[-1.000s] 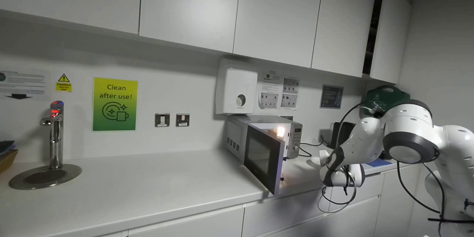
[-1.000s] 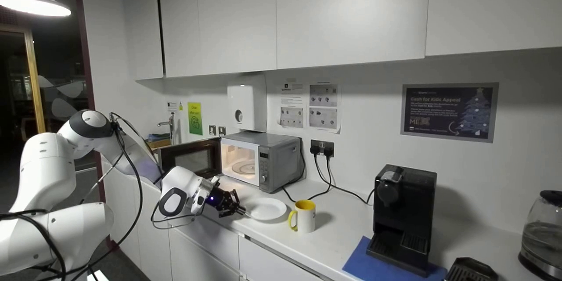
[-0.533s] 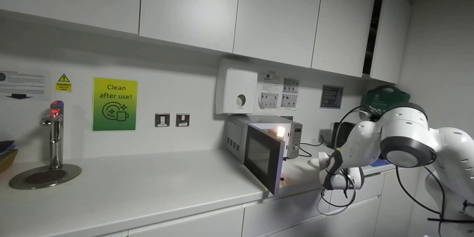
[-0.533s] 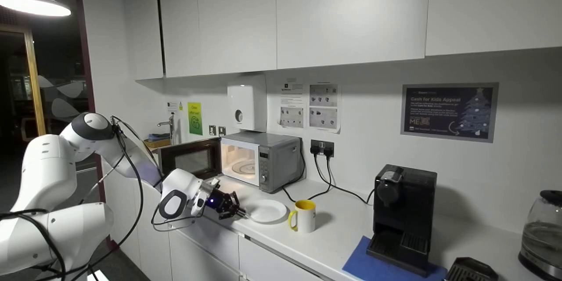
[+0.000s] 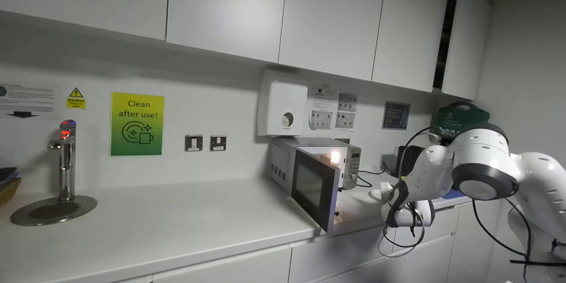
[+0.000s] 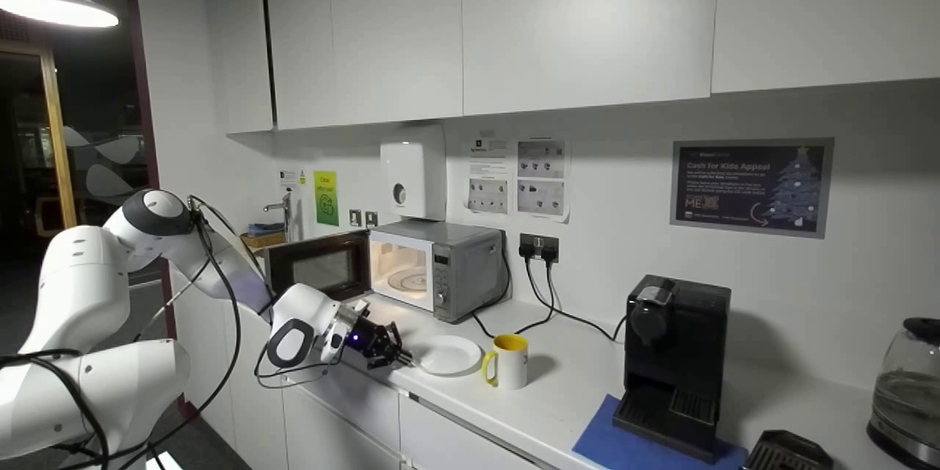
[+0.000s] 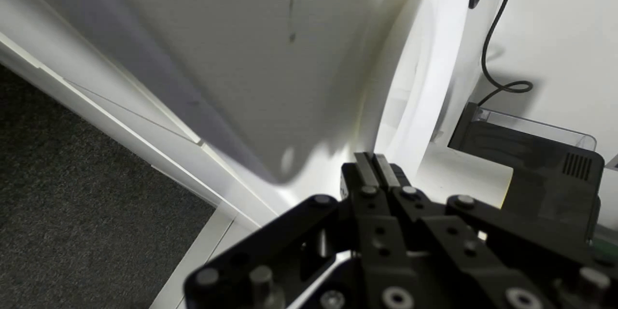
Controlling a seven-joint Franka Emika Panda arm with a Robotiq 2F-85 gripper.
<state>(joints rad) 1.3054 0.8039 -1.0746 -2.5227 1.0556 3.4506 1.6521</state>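
The gripper is squeezed closed, and its two thin fingers pinch the rim of a round white plate. The plate is over the surface, close to the front edge. I can't tell if it lies flat there or is up a tiny bit. In the wrist view the plate shows from the side, right at the fingertips. A big white robot arm reaches in across that front edge.

A mug stands just beside the plate, near the front edge too. It is white outside and yellow inside, and its yellow handle sticks out on the plate's side.

The gray microwave sits by the back edge of the surface. Its door is wide open and sticks out toward the front edge. A light glows inside, and a round glass tray lies in there.

Past the mug, a black coffee machine stands on a blue mat. Farther along is a glass jug with a black lid.

On the other side of the microwave, well apart from it, a shiny tap stands up. The wall behind the back edge has a green and yellow sign that says "Clean after use!" White cupboards go in a row up high.
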